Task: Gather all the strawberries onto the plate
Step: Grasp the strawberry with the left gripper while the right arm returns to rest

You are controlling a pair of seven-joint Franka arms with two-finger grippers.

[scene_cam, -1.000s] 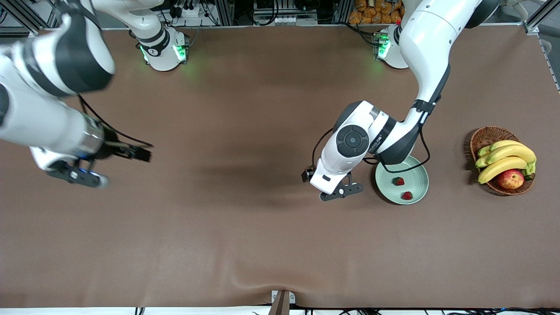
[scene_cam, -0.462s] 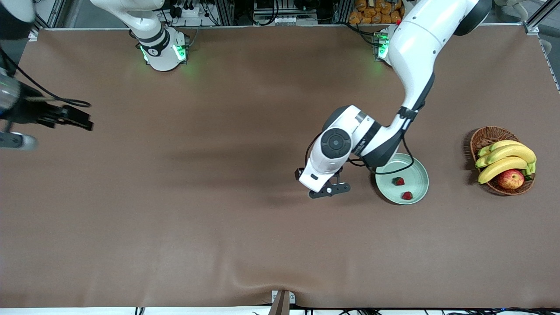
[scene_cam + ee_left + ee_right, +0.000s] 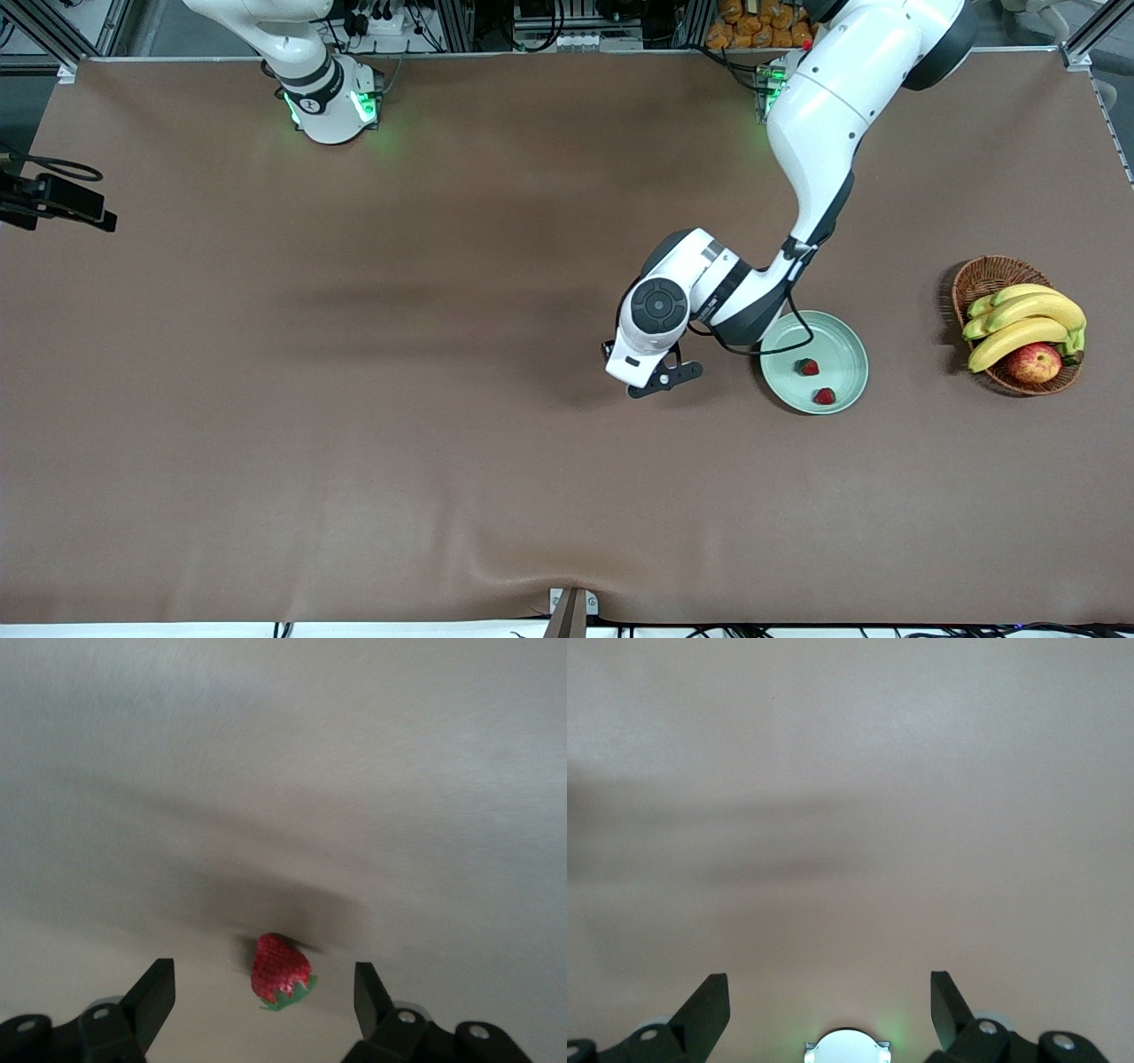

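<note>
Your left tool (image 3: pixel 657 383) hangs low over the surface (image 3: pixel 443 443), just beside the plate (image 3: pixel 842 335) on the side toward the right arm's end. Fingers spread wide, nothing held; the left wrist view shows both fingertips (image 3: pixel 158 988) apart with a strawberry between them.

Key relation: the third strawberry (image 3: pixel 280 971) lies on the surface straight ahead of the left tool, centred in the gap between the fingers, slightly past the tips. Its leafy end points back toward the tool, tilted a little toward one finger, red tip pointing away. In the front view the berry is hidden under the left wrist, so trust the wrist view.

Two strawberries already sit in the plate: one (image 3: pixel 808 367) near the middle, one (image 3: pixel 825 396) by the rim nearer the front camera.

Judgement: you likely only need a short advance and drop, then close across the berry's width. It's small and soft, so a hard squeeze may crush it.

Right tool (image 3: pixel 829 1003) is high over the table, near its edge at the right arm's end, fingers wide, empty, waiting. The left arm is plainly nearer.
</note>
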